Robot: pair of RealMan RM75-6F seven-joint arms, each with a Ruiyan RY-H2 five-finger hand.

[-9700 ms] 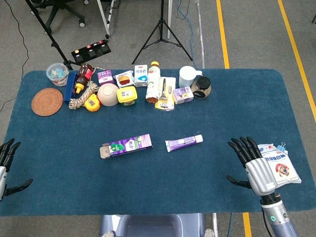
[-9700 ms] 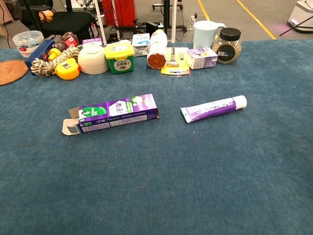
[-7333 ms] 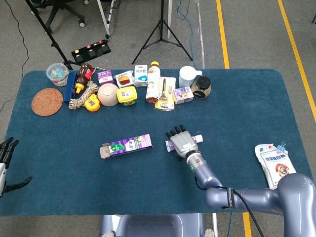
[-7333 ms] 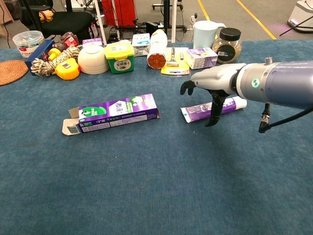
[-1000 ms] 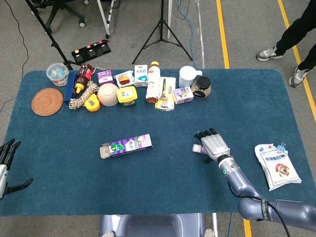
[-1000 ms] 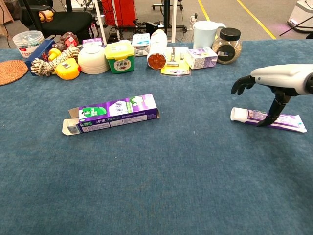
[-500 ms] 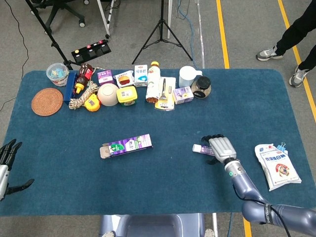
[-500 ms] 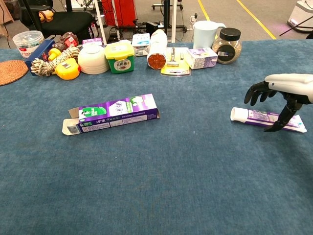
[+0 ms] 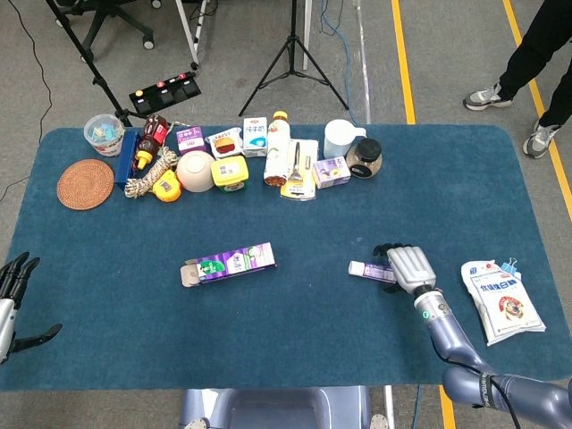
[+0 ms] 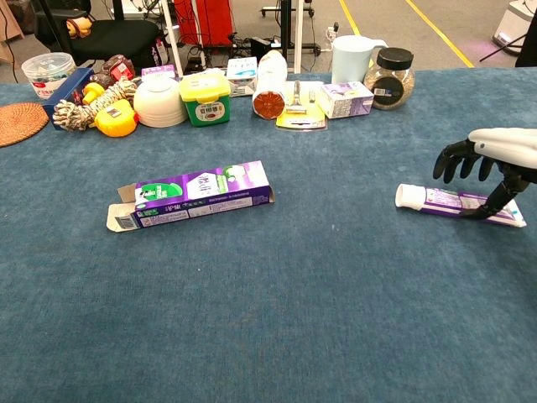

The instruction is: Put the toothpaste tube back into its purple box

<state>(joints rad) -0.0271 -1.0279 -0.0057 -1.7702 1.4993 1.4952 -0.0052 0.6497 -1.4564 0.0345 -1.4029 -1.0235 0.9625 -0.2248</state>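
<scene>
The toothpaste tube (image 10: 457,202) lies flat on the blue surface (image 10: 277,319) at the right of the chest view, its white cap pointing left; its purple print is too small to read. The right hand (image 10: 495,159) hangs over the tube's far end with its dark fingers (image 10: 457,161) spread and curved down; the thumb tip reaches the tube near its crimped end, but nothing is gripped. In the head view the same right hand (image 9: 409,266) covers only the tube's crimped end, leaving the cap and much of the purple body showing. The purple box (image 10: 195,194) lies well to the left of the tube, near the centre of the surface, its open flap end facing left; white lettering runs along its side, but no word of it can be made out. The left hand (image 9: 11,299) rests at the lower left edge of the head view, fingers apart and holding nothing. A white packet (image 9: 502,300) with a red and blue label lies just right of the right arm.
</scene>
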